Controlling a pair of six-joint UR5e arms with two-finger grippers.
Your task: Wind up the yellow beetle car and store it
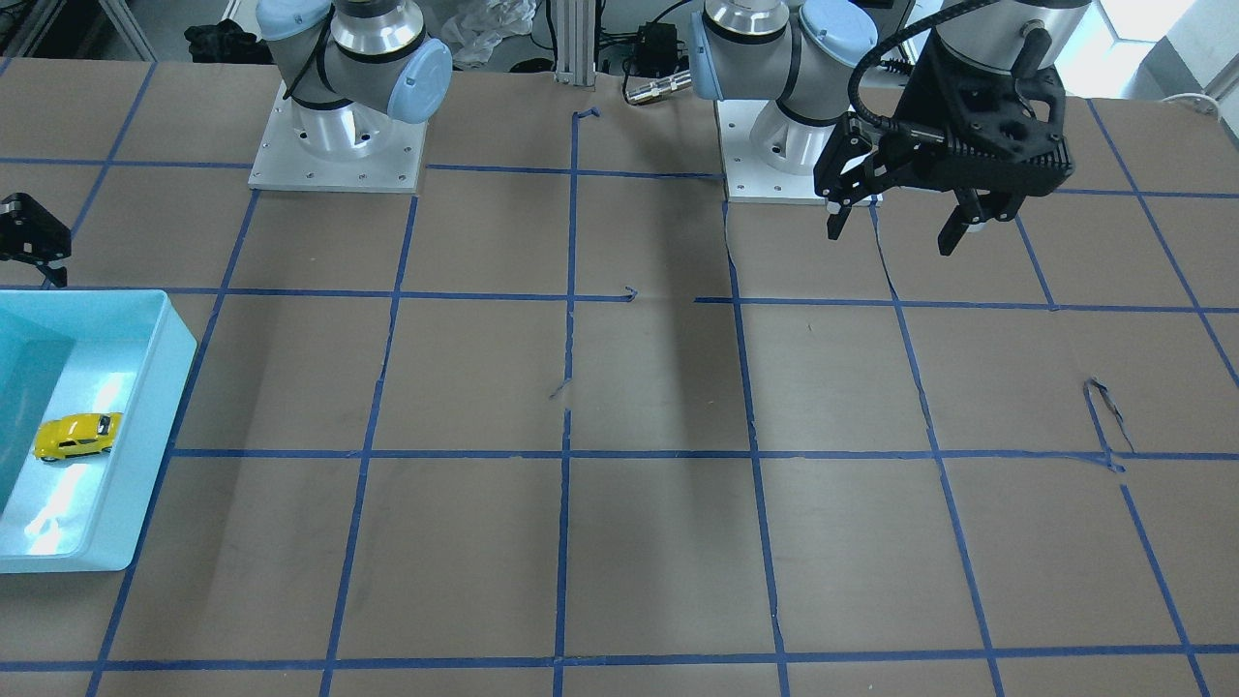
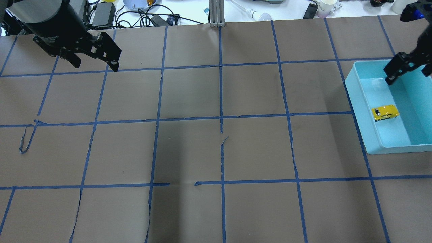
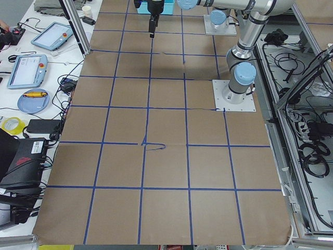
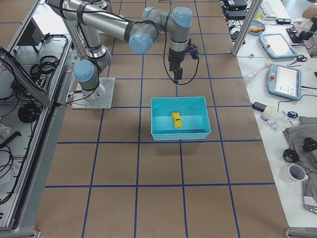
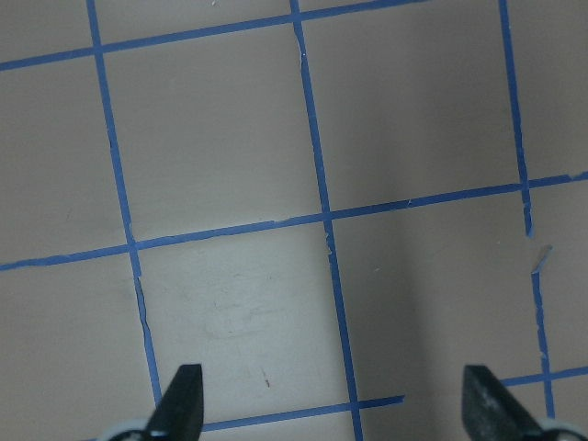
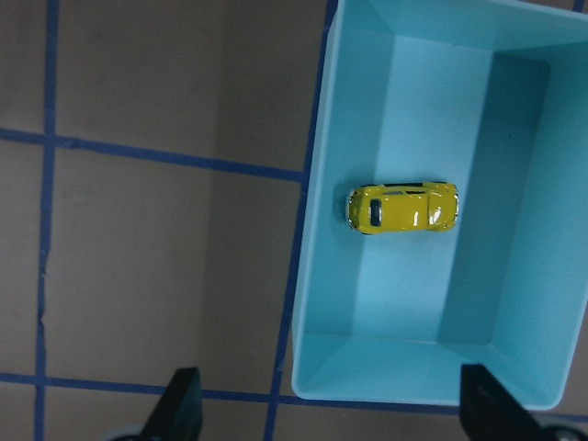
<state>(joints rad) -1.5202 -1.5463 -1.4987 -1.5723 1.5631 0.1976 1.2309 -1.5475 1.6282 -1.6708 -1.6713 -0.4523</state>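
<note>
The yellow beetle car (image 6: 402,208) lies on its wheels on the floor of a light-blue bin (image 6: 317,276). It also shows in the overhead view (image 2: 384,112), the front-facing view (image 1: 77,436) and the exterior right view (image 4: 176,119). My right gripper (image 6: 331,409) hangs open and empty above the bin's edge, well clear of the car; in the overhead view it (image 2: 406,67) is over the bin's far end. My left gripper (image 2: 96,62) is open and empty, raised over bare table at the far left; its fingertips (image 5: 179,404) show in the left wrist view.
The light-blue bin (image 2: 359,111) stands at the table's right edge in the overhead view. The table is brown paper with a blue tape grid. Both arm bases (image 1: 339,145) stand at the robot's side. Cables and tools lie beyond the far edge (image 2: 145,13).
</note>
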